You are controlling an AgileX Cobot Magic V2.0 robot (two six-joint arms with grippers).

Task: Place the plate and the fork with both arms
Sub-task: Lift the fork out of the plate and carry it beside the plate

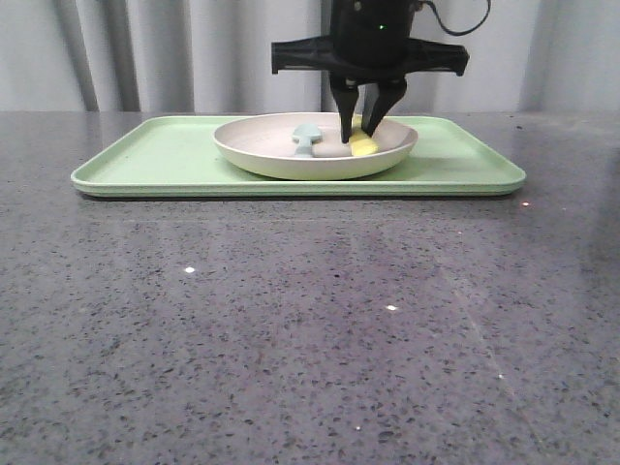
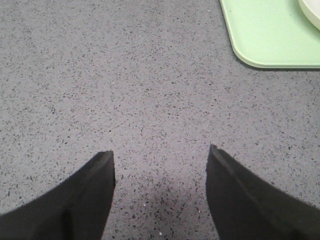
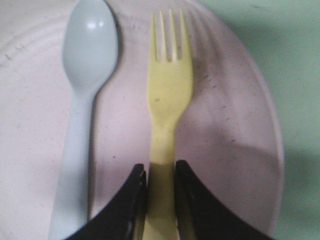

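The cream-white plate (image 1: 242,145) sits on the light-green tray (image 1: 155,155) at the far side of the table. The yellow fork (image 1: 363,145) lies in the plate beside a pale blue-green spoon (image 1: 306,136). My right gripper (image 1: 356,131) reaches down into the plate. In the right wrist view the gripper (image 3: 160,172) is shut on the handle of the fork (image 3: 169,90), and the fork still rests on the plate (image 3: 230,125). My left gripper (image 2: 161,157) is open and empty above bare table, out of the front view.
The spoon (image 3: 87,60) lies parallel to the fork, close to my right gripper's finger. In the left wrist view a corner of the tray (image 2: 270,35) and a sliver of the plate rim (image 2: 312,7) show. The table is dark speckled stone (image 1: 291,339).
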